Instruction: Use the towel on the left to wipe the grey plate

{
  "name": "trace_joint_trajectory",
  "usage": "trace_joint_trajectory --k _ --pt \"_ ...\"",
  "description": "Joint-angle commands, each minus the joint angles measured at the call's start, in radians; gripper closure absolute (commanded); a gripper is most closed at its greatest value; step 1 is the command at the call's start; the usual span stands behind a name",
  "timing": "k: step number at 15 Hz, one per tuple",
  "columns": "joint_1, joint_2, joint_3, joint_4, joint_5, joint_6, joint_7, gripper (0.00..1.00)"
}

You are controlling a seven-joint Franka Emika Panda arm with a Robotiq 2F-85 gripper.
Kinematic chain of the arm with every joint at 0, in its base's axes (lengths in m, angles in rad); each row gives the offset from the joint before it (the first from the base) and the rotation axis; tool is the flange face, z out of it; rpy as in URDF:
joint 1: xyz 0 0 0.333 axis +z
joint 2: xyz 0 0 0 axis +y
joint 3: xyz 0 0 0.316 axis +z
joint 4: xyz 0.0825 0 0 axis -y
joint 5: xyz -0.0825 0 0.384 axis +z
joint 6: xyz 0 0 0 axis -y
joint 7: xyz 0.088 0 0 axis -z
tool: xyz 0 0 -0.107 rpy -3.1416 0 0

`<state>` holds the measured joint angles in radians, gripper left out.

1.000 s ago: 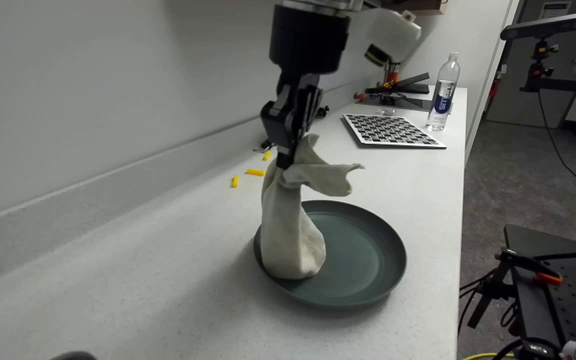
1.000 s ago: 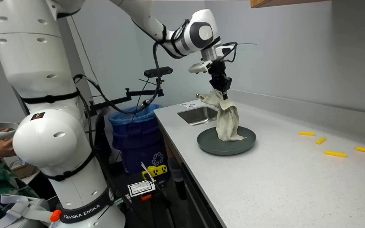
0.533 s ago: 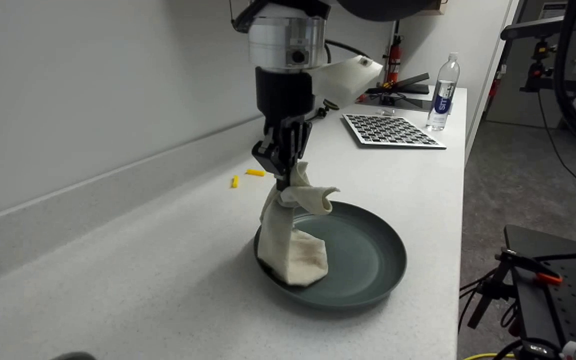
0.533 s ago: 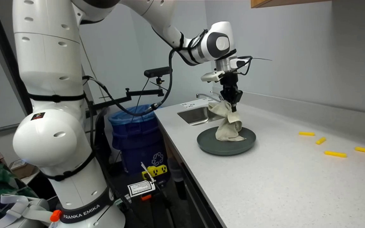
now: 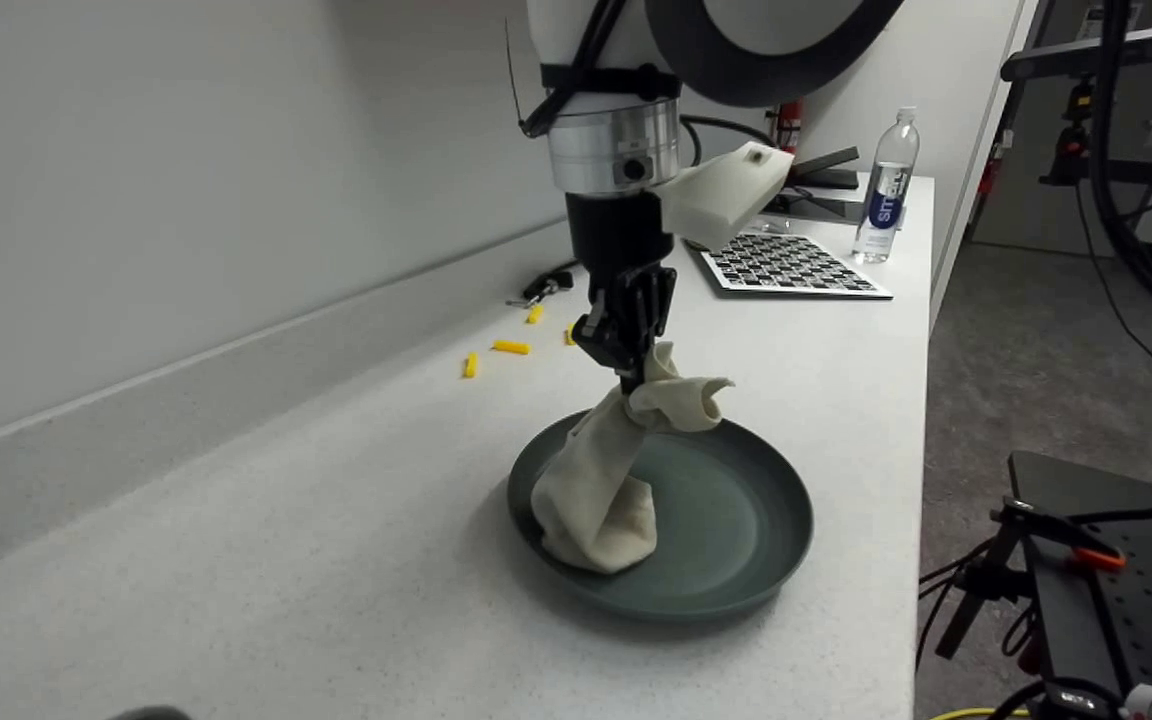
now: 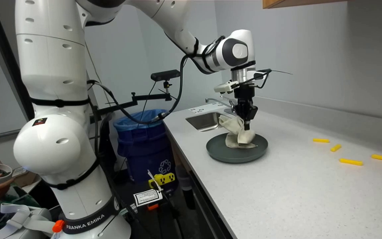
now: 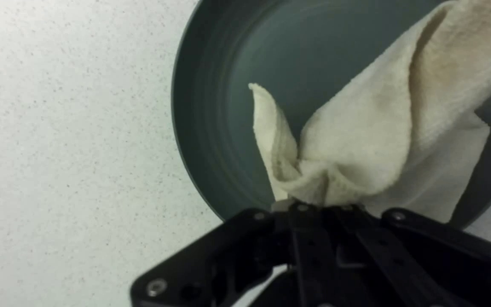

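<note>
The off-white towel (image 5: 591, 490) hangs from my gripper (image 5: 633, 385), its lower end resting folded on the grey plate (image 5: 726, 510). The towel (image 6: 239, 136) and the plate (image 6: 222, 153) also show in another exterior view, where my gripper (image 6: 246, 126) points down just above the plate. In the wrist view the fingers (image 7: 324, 207) are closed together on a bunched part of the towel (image 7: 365, 136). The towel has faint brownish stains and covers part of the plate (image 7: 211, 106). The fingertips themselves are hidden by the cloth.
Several yellow sticks (image 5: 510, 347) lie on the white counter (image 6: 293, 186) near the wall. A checkered board (image 5: 796, 266) and a water bottle (image 5: 886, 190) stand farther along. A sink (image 6: 206, 121) lies beyond the plate. The counter's edge runs close beside the plate.
My gripper has moved down toward the plate, then sideways over it, still holding the towel. The towel's hanging part is now slanted and more bunched on the plate. The plate has not moved.
</note>
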<state>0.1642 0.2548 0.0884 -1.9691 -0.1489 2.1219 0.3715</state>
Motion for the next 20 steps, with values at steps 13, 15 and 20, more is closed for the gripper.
trace_joint_trajectory --k 13,15,20 --pt "0.01 0.124 -0.058 0.026 0.008 0.034 0.113 0.99" --pt "0.042 0.202 -0.028 0.092 0.034 0.048 0.133 0.99" --pt "0.075 0.219 0.016 0.102 0.108 0.041 0.082 0.99"
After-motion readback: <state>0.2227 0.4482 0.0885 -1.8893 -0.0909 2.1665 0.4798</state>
